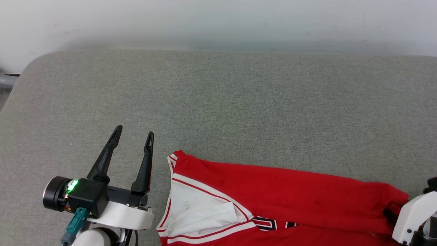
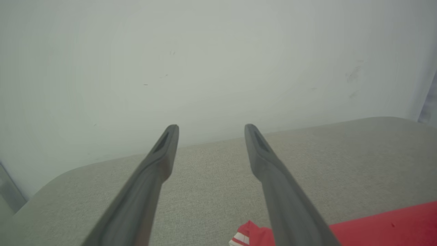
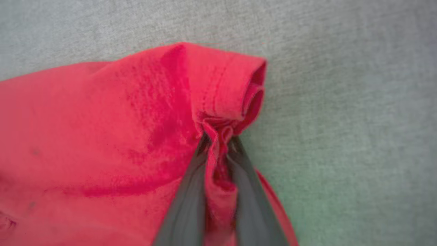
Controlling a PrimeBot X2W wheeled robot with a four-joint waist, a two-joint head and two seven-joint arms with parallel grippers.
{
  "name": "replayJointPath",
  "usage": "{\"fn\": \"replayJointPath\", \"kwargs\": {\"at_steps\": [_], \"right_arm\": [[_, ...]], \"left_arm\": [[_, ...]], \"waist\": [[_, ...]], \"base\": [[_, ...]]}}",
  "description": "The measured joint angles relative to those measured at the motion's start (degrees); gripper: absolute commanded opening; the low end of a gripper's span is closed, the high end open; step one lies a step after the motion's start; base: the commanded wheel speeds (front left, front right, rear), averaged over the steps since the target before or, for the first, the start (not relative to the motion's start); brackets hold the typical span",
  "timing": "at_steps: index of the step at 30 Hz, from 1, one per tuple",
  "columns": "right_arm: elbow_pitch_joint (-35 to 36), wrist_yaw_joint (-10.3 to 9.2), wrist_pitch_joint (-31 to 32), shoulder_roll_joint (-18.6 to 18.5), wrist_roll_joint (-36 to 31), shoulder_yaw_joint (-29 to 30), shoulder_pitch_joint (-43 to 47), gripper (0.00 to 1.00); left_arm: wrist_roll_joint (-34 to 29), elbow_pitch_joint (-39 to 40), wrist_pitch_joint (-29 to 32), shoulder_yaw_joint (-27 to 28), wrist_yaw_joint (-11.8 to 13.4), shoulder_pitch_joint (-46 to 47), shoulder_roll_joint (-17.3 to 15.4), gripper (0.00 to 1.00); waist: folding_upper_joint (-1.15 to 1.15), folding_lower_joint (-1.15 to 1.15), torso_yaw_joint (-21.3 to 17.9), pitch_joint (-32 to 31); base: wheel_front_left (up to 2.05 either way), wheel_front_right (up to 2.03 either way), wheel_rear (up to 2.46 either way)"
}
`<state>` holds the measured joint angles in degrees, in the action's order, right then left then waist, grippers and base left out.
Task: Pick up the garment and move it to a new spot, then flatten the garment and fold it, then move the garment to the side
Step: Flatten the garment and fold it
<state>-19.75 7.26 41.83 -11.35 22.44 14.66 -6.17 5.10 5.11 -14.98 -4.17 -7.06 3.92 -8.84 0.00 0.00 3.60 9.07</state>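
on the grey pad (image 1: 218, 102), along its near edge: the garment (image 1: 290, 191) lies stretched left to right, red side up. — ops
where's the collar? — qa
left end. v-neck opening with white trim and red stripes, white inner fabric showing inside it. a bit of black, white-outlined print peeks out at the bottom edge of the head view. — ops
right end? — qa
bunched. right wrist view: the right gripper (image 3: 219, 138) has both dark fingers (image 3: 191, 191) pressed together on a pinch of red cloth, just below a rolled, stitched hem (image 3: 235, 85). cloth is wrinkled at the pinch. head view has only the white wrist housing (image 1: 414, 213) there, touching the bunched end. fingertips are hidden. — ops
left side? — qa
the left gripper (image 1: 134, 130) is spread wide with nothing between its fingers. it sits just beside the collar corner, apart from it, tips pointing toward the far pale wall (image 1: 218, 24). green light on at its base. the left wrist view shows the same spread fingers over bare pad, with the red cloth and striped corner low right. — ops
rest of the pad? — qa
plain grey weave, rounded far-left corner. — ops
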Motion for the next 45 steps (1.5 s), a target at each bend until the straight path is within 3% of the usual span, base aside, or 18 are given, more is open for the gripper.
{"fn": "replayJointPath", "kwargs": {"at_steps": [9, 19, 25, 32, 40, 45], "right_arm": [[-2.43, 0.32, -4.53, -2.19, 1.32, -0.24, -0.02, 0.0], [-5.54, 0.3, -7.46, -8.66, -1.35, 5.44, -1.02, 0.0], [-5.79, 0.27, -8.03, -8.53, -1.3, 5.68, -2.02, 0.0], [0.74, 0.25, -6.69, -6.55, 0.26, 2.82, 1.44, 0.0], [15.24, 0.25, -1.54, -4.38, 0.75, -0.02, 9.09, 0.0], [23.46, 0.25, 2.89, -0.96, 2.29, -2.85, 12.35, 0.0]], "left_arm": [[-0.07, -0.3, 0.0, 0.57, -0.34, -1.22, 0.07, 1.0], [0.16, -0.55, 0.0, 0.59, -0.36, -1.66, 0.01, 1.0], [0.66, -0.87, -0.01, 0.42, -0.36, -1.88, 0.09, 1.0], [1.02, -1.48, -0.02, 0.31, -0.36, -3.52, 0.9, 1.0], [1.71, -2.0, -0.09, 0.31, -0.44, -5.4, 1.94, 1.0], [1.71, -1.85, -0.09, 0.74, -0.44, -6.09, 2.36, 1.0]], "waist": [[0.0, 0.0, -0.48, -1.94], [0.0, 0.0, -1.08, -3.36], [0.0, 0.0, -0.94, -4.19], [0.0, 0.0, -0.82, -6.38], [0.0, 0.0, 0.28, -9.47], [0.0, 0.0, 1.17, -10.52]], "base": [[0.0, 0.0, 0.0], [0.0, 0.0, 0.0], [0.0, 0.0, 0.0], [0.0, 0.0, 0.0], [0.0, 0.0, 0.0], [0.0, 0.0, 0.0]]}}
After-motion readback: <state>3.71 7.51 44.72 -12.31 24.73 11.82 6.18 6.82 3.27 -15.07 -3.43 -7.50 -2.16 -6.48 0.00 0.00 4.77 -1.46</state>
